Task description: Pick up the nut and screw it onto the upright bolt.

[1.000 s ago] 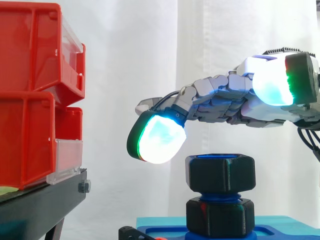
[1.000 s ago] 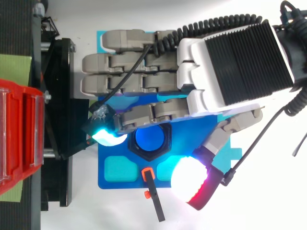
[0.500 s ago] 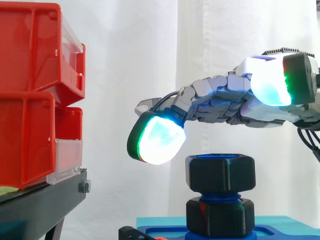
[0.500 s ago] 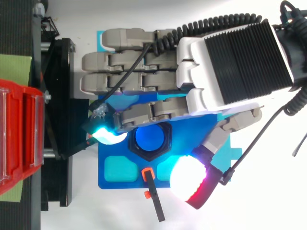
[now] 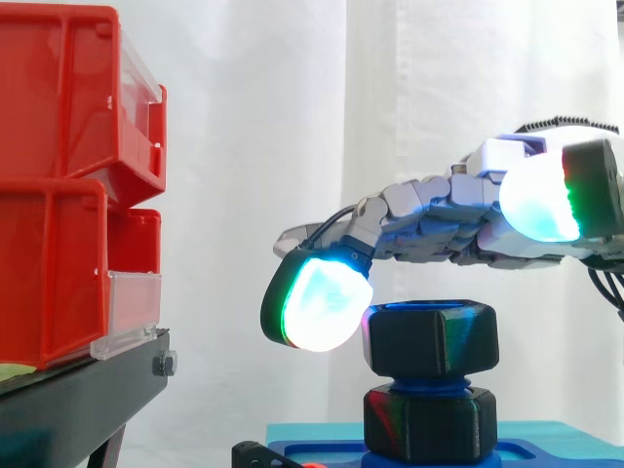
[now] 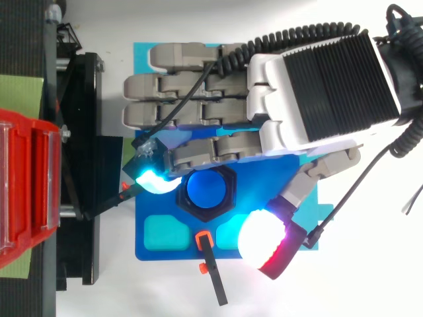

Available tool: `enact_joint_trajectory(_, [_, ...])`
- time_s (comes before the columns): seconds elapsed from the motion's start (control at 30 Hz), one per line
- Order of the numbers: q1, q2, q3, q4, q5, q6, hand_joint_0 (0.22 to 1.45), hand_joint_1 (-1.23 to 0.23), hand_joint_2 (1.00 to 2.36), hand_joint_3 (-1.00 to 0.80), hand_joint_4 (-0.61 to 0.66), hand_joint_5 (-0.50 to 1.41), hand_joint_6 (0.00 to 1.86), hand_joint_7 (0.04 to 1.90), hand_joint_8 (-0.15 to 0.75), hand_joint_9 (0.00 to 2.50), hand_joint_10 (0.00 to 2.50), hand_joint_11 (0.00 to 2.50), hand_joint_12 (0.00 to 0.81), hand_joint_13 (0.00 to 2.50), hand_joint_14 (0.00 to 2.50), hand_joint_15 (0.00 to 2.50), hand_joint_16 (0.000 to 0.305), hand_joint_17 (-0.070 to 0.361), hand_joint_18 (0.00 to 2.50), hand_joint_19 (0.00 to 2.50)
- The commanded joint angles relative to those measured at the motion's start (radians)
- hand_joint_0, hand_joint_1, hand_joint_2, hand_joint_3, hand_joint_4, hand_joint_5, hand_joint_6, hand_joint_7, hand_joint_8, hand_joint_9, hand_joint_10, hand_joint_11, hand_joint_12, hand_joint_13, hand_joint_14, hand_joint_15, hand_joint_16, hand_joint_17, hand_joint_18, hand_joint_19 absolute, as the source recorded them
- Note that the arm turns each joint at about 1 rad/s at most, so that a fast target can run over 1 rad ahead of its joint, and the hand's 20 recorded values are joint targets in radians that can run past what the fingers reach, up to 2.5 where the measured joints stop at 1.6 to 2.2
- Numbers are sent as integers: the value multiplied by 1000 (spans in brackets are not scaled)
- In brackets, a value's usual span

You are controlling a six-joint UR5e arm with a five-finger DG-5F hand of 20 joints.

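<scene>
Hand (image 6: 317,92) comes in from the right, palm down over the base, fingers nearly straight and spread, gripping nothing. One glowing pad (image 5: 317,302) sits low at the nut's left top edge, touching or just off it; can't tell which. Thumb pad (image 6: 264,239) is on the other side, apart from the nut.

Bins (image 5: 68,185): two red ones stacked at left, each with a clear front panel. Contents can't be made out from either view.

Stand (image 5: 88,390): black, carries the bins. A green sheet (image 6: 20,99) lies on it under them.

Base (image 6: 149,257): blue plate on a teal slab (image 5: 556,429), just beside the stand. It has cyan pockets (image 6: 165,231) on the near side.

Nut (image 5: 429,339): black hex, sits level at the top of the bolt (image 6: 206,190), whose blue end shows through its bore. A second black hex (image 5: 429,424) sits lower on the same bolt, near the base, with a band of blue thread between the two.

Bar (image 6: 215,281): thin, black, with an orange end. It lies across the base's near edge, just beside the nut and between the pockets.

In the way: the fingers cover the far half of the base in the top view, and one lies along the nut's far edge.
</scene>
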Motion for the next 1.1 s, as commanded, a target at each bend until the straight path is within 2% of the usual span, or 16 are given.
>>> enact_joint_trajectory(0.0, [-3, 0, -9, 23, 1, 1, 458, -123, 1000, -500, 246, -141, 503, 857, 254, 187, 0, 0, 350, 0, 0, 0, 48, 107, 0, 0])
enact_joint_trajectory(0.33, [-11, 0, -11, 40, -1, 9, 468, -159, 1000, -500, 285, -108, 504, 1004, 266, 270, 0, 0, 341, 10, 0, 0, 45, 100, 0, 0])
enact_joint_trajectory(0.5, [-25, 0, -11, 34, -7, 10, 473, -189, 1000, -500, 280, -91, 504, 1076, 271, 322, 0, 0, 337, 43, 0, 0, 44, 98, 0, 0])
enact_joint_trajectory(0.73, [-39, 1, 6, 39, -42, 18, 488, -220, 1000, -500, 261, -35, 503, 1272, 292, 508, 0, 0, 325, 126, 0, 0, 40, 89, 0, 0])
enact_joint_trajectory(0.83, [-43, 1, 8, 33, -45, 18, 493, -222, 1000, -500, 228, -10, 502, 1337, 297, 584, 0, 0, 316, 170, 0, 0, 38, 85, 0, 0])
enact_joint_trajectory(1.07, [-51, 1, 9, 34, -45, 20, 502, -219, 1000, -500, 161, 38, 500, 1360, 284, 833, 0, 0, 293, 296, 0, 0, 33, 74, 0, 0])
